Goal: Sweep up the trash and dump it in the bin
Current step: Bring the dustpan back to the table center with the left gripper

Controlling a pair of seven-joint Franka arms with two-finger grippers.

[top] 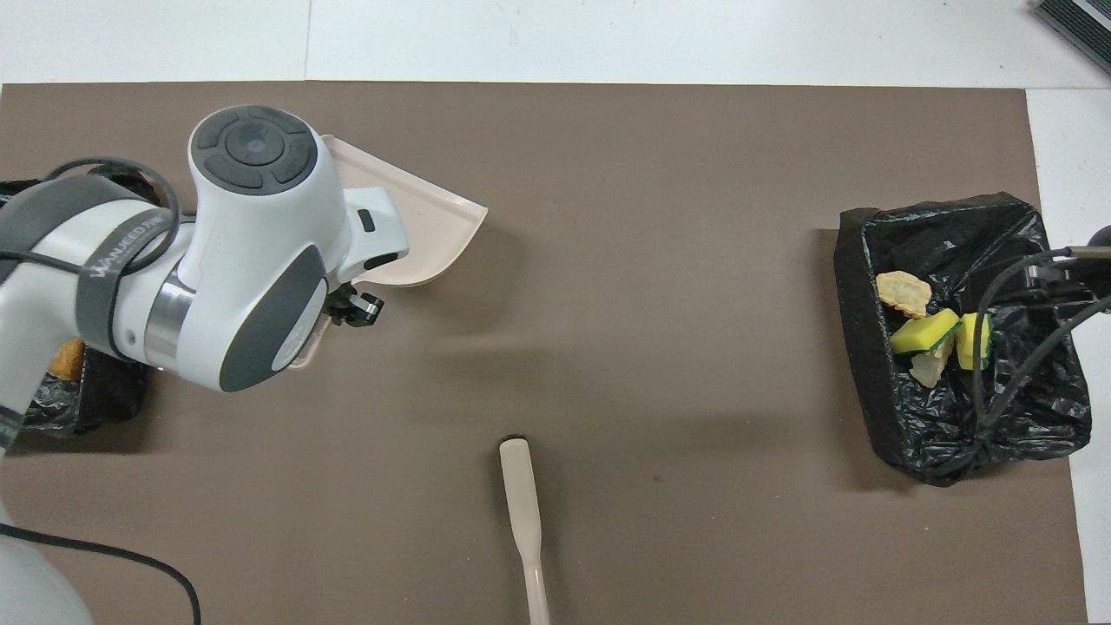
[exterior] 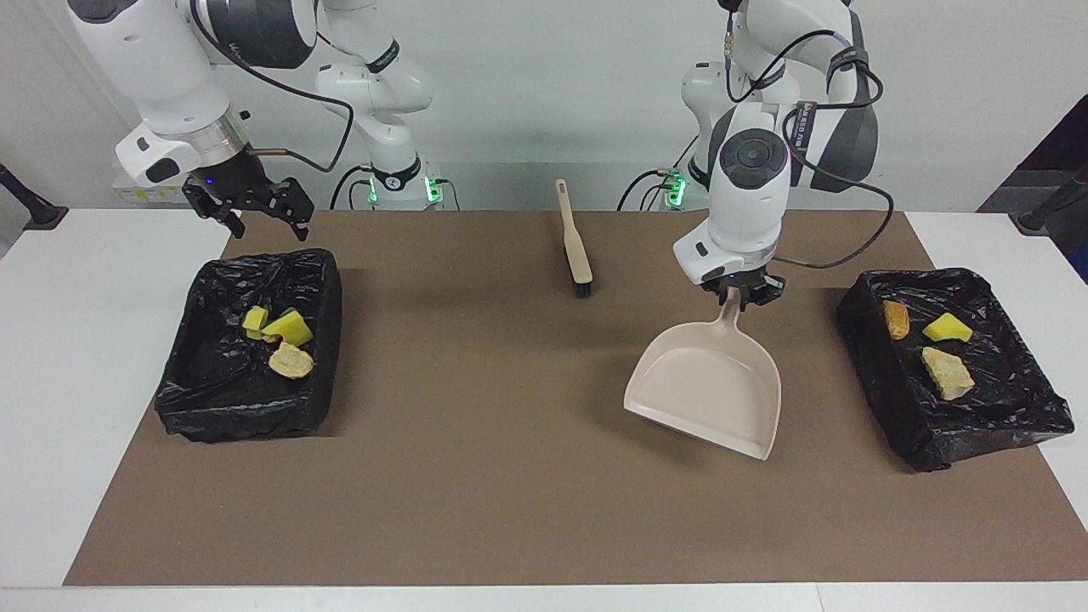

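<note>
Item 1. Hand brush (exterior: 575,238), beige with black bristles: lies flat on the brown mat (exterior: 510,476) nearest the robots, midway between the arm bases. Untouched.

Item 2. Right end effector (exterior: 264,216): fingers spread, grasping nothing. It hangs over the bin at its end; this arm waits.

Item 3. Left end effector (exterior: 738,297): clenched on the handle of the beige dustpan (exterior: 710,391), which is empty and held over the mat between the brush and the bin at the left arm's end.

Item 4. Bin, right arm's end (exterior: 212,399), black-lined: holds four scraps (exterior: 280,340), yellow sponge and a bread-like piece.

Item 5. Bin, left arm's end (exterior: 977,425), black-lined: holds three scraps (exterior: 935,348), one orange-brown, one yellow, one golden.

Condition: no trash shows on the mat; all seems binned, so what remains is probably setting the pan down.

Risks: the pan is held only by its thin handle, so it could swing or slip in a fast move. A drift toward either neighbour could knock the brush or snag the loose liner and tip scraps back out.
</note>
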